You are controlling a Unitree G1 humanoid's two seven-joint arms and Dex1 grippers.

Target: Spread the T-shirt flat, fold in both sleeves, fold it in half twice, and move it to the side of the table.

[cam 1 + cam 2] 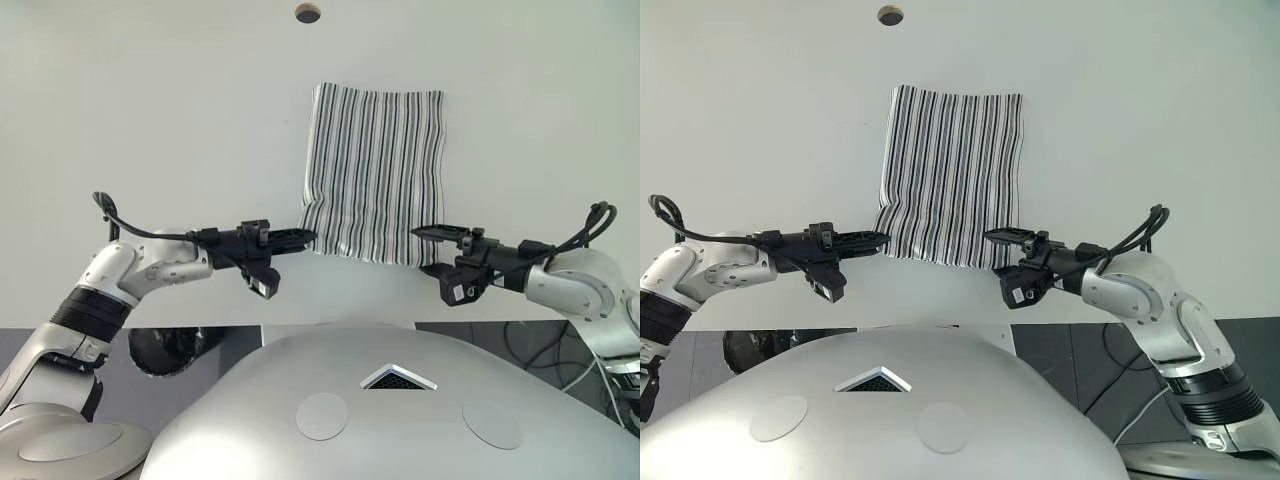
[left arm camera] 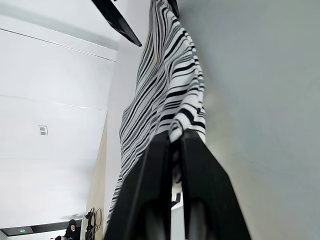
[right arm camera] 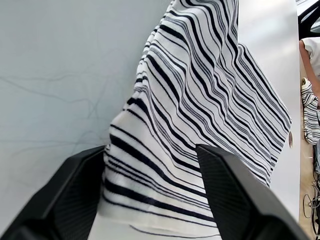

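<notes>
The T-shirt [image 1: 375, 170] lies on the tabletop [image 1: 150, 120], in the middle and ahead of the robot, its far edge toward a small round spot [image 1: 308, 13] on the surface behind it. The left end effector [image 1: 308, 237] is at the shirt's near left corner, with the cloth pinched between its fingers. The right end effector [image 1: 420, 250] is at the near right corner, its fingers spread to either side of the cloth's edge.
</notes>
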